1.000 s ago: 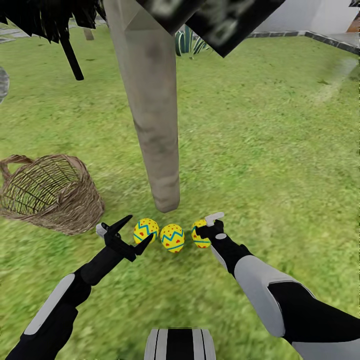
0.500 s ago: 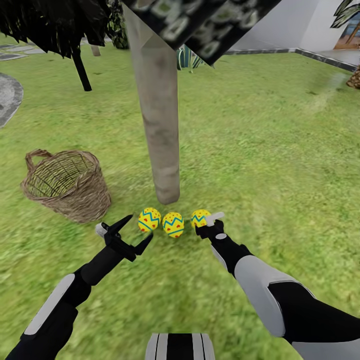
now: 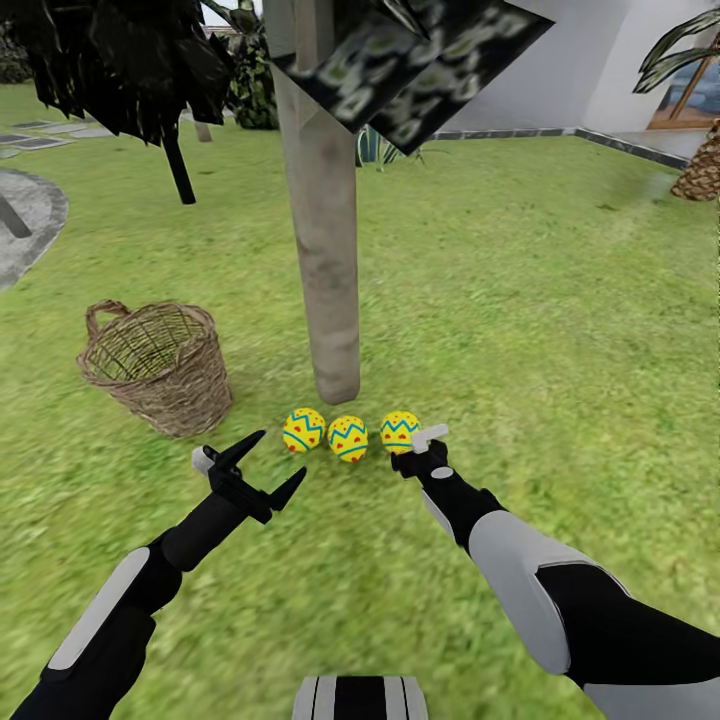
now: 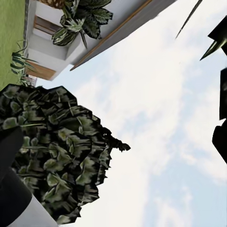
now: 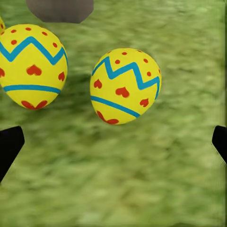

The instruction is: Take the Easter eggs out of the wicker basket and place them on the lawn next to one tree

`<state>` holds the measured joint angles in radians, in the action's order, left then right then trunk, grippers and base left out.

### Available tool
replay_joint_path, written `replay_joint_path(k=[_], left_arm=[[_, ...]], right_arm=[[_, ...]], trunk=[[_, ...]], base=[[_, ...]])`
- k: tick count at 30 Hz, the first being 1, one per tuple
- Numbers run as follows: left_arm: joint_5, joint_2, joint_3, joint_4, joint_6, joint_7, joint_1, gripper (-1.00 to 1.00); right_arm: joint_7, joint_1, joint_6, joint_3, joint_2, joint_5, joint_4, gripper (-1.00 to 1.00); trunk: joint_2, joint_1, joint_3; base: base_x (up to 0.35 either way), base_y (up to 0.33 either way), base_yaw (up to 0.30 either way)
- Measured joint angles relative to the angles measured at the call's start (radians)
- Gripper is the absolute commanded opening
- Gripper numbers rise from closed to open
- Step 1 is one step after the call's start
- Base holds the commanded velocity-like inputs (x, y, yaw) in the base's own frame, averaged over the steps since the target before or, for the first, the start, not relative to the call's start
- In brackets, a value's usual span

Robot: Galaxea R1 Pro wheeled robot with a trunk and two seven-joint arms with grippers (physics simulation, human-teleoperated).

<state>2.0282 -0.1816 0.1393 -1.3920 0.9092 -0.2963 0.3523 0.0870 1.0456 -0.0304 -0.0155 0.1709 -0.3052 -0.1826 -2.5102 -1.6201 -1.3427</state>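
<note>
Three yellow Easter eggs lie in a row on the lawn (image 3: 560, 300) at the foot of the pale-trunked tree (image 3: 325, 260): the left egg (image 3: 303, 430), the middle egg (image 3: 348, 438) and the right egg (image 3: 400, 431). The wicker basket (image 3: 160, 365) stands upright to the tree's left, and I see no egg inside it. My right gripper (image 3: 415, 448) hangs open just short of the right egg (image 5: 125, 85), with a second egg (image 5: 32, 66) beside it. My left gripper (image 3: 282, 452) is open and holds nothing, a little short of the left egg.
A thin dark-trunked tree (image 3: 180, 165) and a grey stone patio (image 3: 30, 215) lie at the far left. A palm (image 3: 700, 170) and a white building wall (image 3: 560, 70) stand at the back right. Dark foliage (image 4: 56, 156) hangs overhead. Open grass stretches to the right.
The whole view has shifted, so the camera moved. Eggs, basket and trunk now sit farther from both grippers. The right egg, earlier against my right gripper, is now apart from it.
</note>
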Motion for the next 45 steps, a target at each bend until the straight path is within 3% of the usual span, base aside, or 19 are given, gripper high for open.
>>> replay_joint_path(k=[5, 8, 11, 16, 17, 20, 21, 24, 26, 28, 30, 34, 45], left_arm=[[-0.003, 0.001, -0.015, 0.006, -0.014, 0.005, 0.0, 1.0], [-0.006, 0.005, -0.044, 0.082, -0.017, 0.007, 0.0, 1.0], [-0.009, 0.021, -0.041, 0.103, -0.017, 0.01, 0.0, 1.0], [-0.002, 0.053, -0.038, 0.106, -0.014, 0.117, 0.001, 1.0], [-0.001, 0.05, -0.037, 0.107, -0.009, 0.149, 0.0, 1.0], [-0.002, -0.008, -0.035, 0.109, -0.002, 0.184, -0.013, 1.0], [-0.004, -0.029, -0.035, 0.11, -0.001, 0.189, -0.018, 1.0], [-0.006, -0.059, -0.035, 0.111, 0.001, 0.196, -0.024, 1.0], [-0.015, -0.096, -0.035, 0.111, 0.001, 0.2, -0.031, 1.0], [-0.049, -0.154, -0.035, 0.113, 0.0, 0.201, -0.037, 1.0], [-0.107, -0.189, -0.034, 0.116, -0.001, 0.2, -0.039, 1.0], [-0.21, -0.205, -0.035, 0.141, -0.003, 0.197, -0.04, 1.0], [-0.23, -0.202, -0.035, 0.25, -0.009, 0.199, -0.04, 1.0]], right_arm=[[0.002, -0.003, -0.007, 0.002, -0.001, 0.002, 0.003, 1.0], [0.002, -0.006, -0.001, 0.003, -0.005, 0.005, 0.004, 1.0], [0.003, -0.006, 0.003, 0.003, -0.005, 0.005, 0.003, 1.0], [0.005, -0.006, 0.024, 0.004, -0.004, 0.012, 0.009, 1.0], [0.005, -0.007, 0.066, 0.005, -0.004, 0.021, 0.016, 1.0], [0.007, -0.052, 0.16, 0.006, -0.003, 0.046, 0.02, 1.0], [0.008, -0.076, 0.172, 0.006, -0.004, 0.049, 0.017, 1.0], [0.008, -0.098, 0.182, 0.006, -0.005, 0.054, 0.02, 1.0], [0.008, -0.124, 0.185, 0.006, -0.005, 0.055, 0.023, 1.0], [0.009, -0.161, 0.186, 0.005, -0.004, 0.051, 0.015, 1.0], [0.01, -0.176, 0.186, 0.005, -0.005, 0.049, 0.012, 1.0], [0.01, -0.184, 0.186, 0.004, -0.004, 0.046, 0.013, 1.0], [0.009, -0.189, 0.178, 0.004, -0.001, 0.049, 0.024, 1.0]], trunk=[[0.001, 0.002, 0.019], [0.002, 0.004, 0.031], [0.003, 0.005, 0.043], [0.004, 0.007, 0.062], [0.004, 0.008, 0.066], [0.005, 0.009, 0.077], [0.005, 0.009, 0.081], [0.006, 0.011, 0.093], [0.006, 0.012, 0.101], [0.007, 0.013, 0.108], [0.007, 0.013, 0.116], [0.008, 0.015, 0.132], [0.015, 0.022, 0.174]], base=[[-0.001, 0.0, 0.0], [0.0, 0.0, 0.0], [0.0, 0.0, 0.0], [0.0, 0.0, 0.0], [0.0, 0.0, 0.0], [0.0, 0.0, 0.0], [0.0, 0.0, 0.0], [0.0, 0.0, 0.0], [0.0, 0.0, 0.0], [0.0, 0.0, 0.0], [0.0, 0.0, 0.0], [0.0, 0.0, 0.0], [0.0, 0.0, 0.0]])
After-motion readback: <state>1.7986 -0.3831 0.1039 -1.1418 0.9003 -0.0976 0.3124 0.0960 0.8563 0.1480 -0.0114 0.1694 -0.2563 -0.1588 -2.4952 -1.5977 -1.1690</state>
